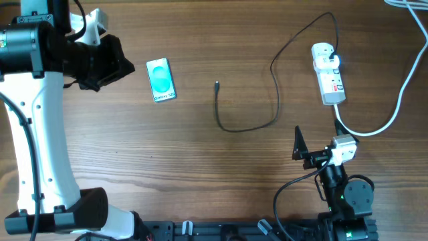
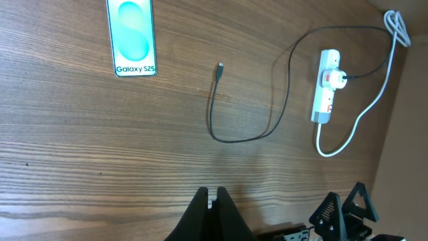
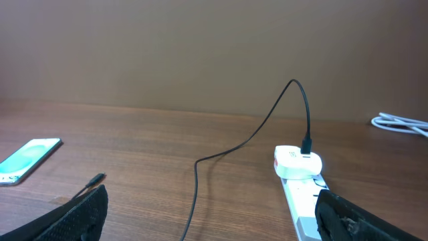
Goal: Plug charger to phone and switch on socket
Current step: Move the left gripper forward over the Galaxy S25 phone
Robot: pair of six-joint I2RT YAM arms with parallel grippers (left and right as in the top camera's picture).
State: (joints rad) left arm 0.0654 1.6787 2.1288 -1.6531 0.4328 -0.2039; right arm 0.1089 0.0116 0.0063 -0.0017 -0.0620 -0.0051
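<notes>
Two hands are hovering clear of the work in the overhead view: your left hand [image 1: 126,67] is sitting pinched shut just left of the phone [image 1: 161,79], and your right hand [image 1: 319,148] is spreading wide just below the socket [image 1: 329,77]. The charger [image 1: 277,100] is lying loose on the table [image 1: 200,181], its tip well apart from the phone and its adapter sitting in the socket.

From the left wrist, you are looking at a thin tip lying flat. Shut fingers risk nudging it away, and the unheld phone may slide as you press the plug in.

From the right wrist, the rising cable is crowding the socket and the thick white cord [image 3: 400,123] is trailing beyond it. A wide hand could snag them while reaching for the switch.
</notes>
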